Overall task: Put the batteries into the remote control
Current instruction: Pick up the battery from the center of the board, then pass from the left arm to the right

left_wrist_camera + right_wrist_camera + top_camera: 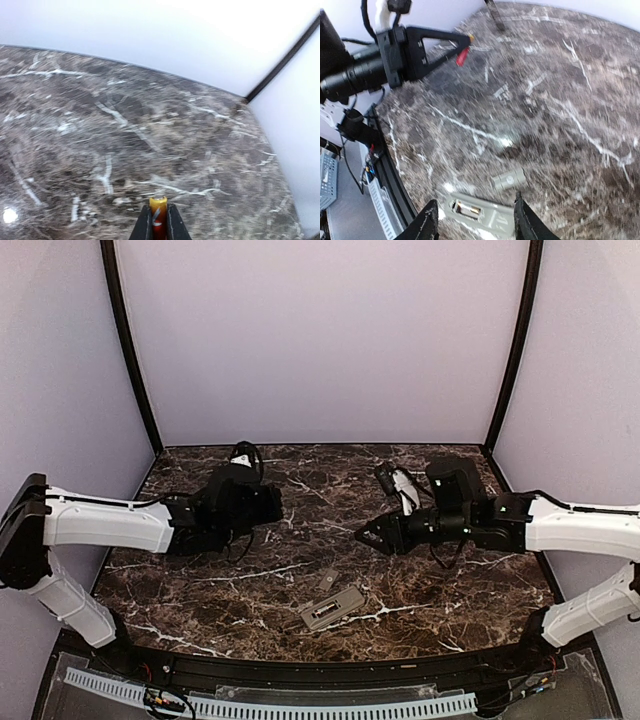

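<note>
The remote control (331, 608) lies back-up on the marble table near the front, its battery bay (466, 209) open. A small flat grey cover (327, 580) rests just beyond it. My left gripper (159, 226) is shut on a red battery with a yellow tip (158, 212), held above the table at the left. The right wrist view shows that same battery (462, 56) in the left gripper's tip (465, 40). My right gripper (475, 198) is open above the remote (485, 215), nothing between its fingers (427, 222). The cover (509, 179) lies well below its fingers.
Black frame posts (128, 345) and pale walls enclose the table on three sides. A black rim (300, 665) and a white cable tray (270, 706) run along the front edge. Cables and a second black device (398, 483) sit by the right arm.
</note>
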